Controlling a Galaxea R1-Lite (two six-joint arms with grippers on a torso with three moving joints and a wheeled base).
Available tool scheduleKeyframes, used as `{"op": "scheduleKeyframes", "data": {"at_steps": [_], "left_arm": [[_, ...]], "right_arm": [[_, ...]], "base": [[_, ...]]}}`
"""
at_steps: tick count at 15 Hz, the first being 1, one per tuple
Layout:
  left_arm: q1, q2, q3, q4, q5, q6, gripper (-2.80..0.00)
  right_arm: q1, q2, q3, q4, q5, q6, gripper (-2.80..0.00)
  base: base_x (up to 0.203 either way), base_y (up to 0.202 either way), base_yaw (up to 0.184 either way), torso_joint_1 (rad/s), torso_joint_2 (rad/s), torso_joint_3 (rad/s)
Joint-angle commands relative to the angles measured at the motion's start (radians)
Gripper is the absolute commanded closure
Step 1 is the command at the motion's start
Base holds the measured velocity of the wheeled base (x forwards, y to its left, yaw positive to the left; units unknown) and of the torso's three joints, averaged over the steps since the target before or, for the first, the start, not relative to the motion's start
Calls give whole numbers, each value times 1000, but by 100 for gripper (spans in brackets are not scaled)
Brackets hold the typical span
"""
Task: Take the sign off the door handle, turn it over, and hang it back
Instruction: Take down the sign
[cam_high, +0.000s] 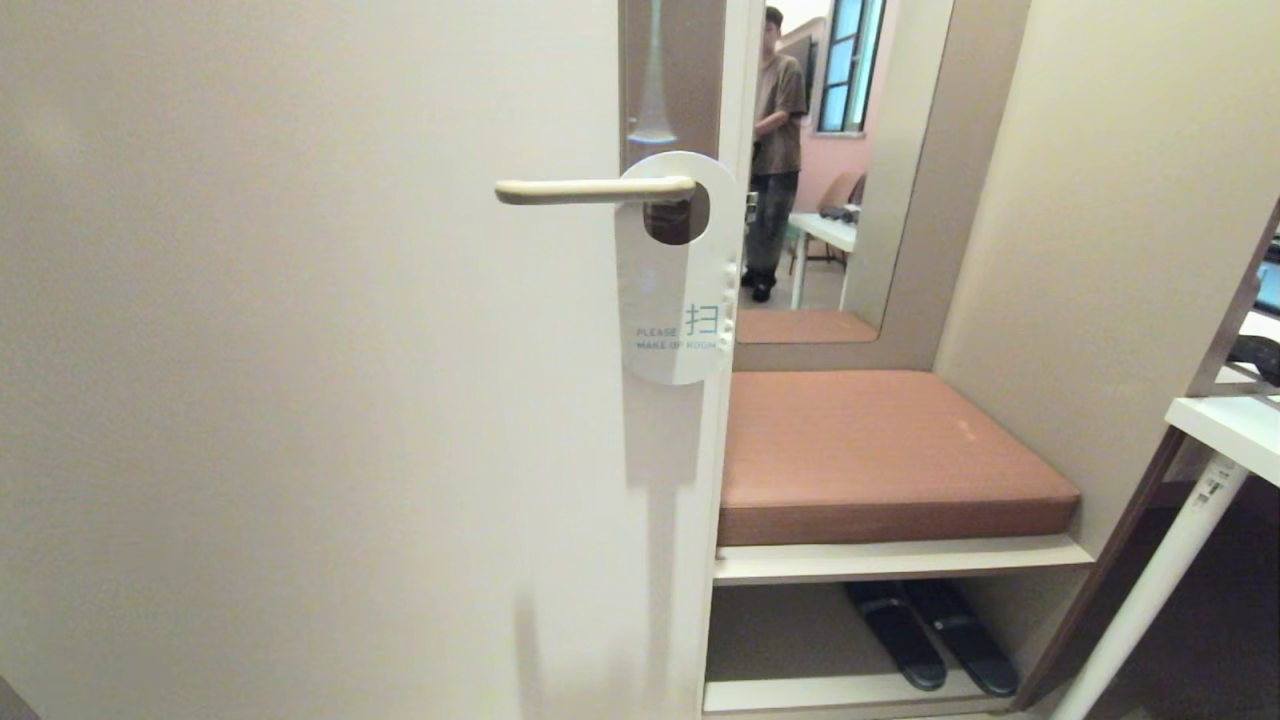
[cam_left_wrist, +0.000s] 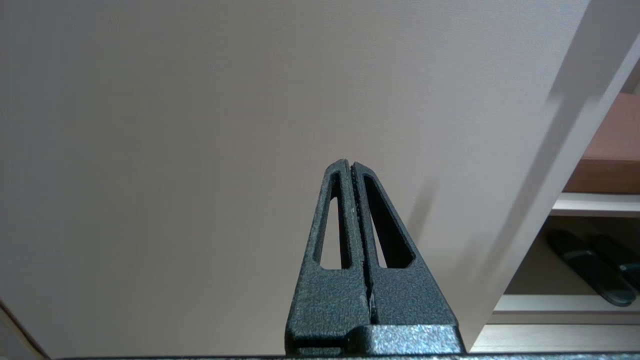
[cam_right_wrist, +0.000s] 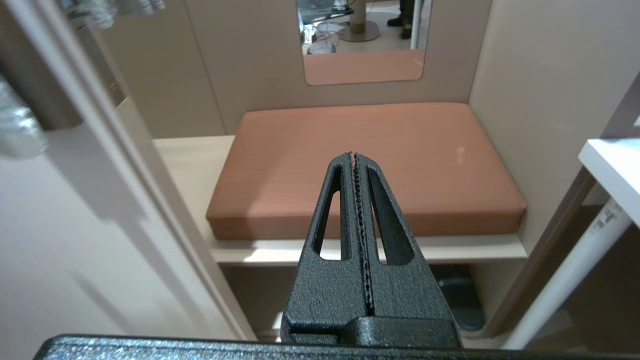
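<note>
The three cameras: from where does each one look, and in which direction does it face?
Head view: high on the robot, facing forward and down at the sign hanging on the door handle; no arm shows.
Left wrist view: behind the shut left hand, facing the bare door.
Right wrist view: behind the shut right hand, facing the brown cushion.
Shared: the head and right wrist views both show the cushion and the mirror above it.

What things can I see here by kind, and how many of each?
Sign: 1
Door handle: 1
Cushion: 1
Slippers: 2
Left gripper, right gripper: 2, both shut, empty
Total: 7
</note>
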Motion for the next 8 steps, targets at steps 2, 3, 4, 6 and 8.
{"op": "scheduleKeyframes", "data": {"at_steps": [2,3,4,6,8], "left_arm": [[0,0,0,0,1,-1,0],[0,0,0,0,1,-1,0],[0,0,0,0,1,-1,0],[0,0,0,0,1,-1,0],[0,0,0,0,1,-1,0]], "right_arm": [[-146,130,-14,-48,205,-25,0],[-191,176,-23,-70,295,-44,0],[-240,226,-35,-101,401,-73,0],[-299,316,-67,-159,580,-119,0],[-327,400,-80,-225,677,-173,0]], "base": [[0,0,0,0,0,0],[0,0,0,0,0,0],[0,0,0,0,0,0],[0,0,0,0,0,0],[0,0,0,0,0,0]]}}
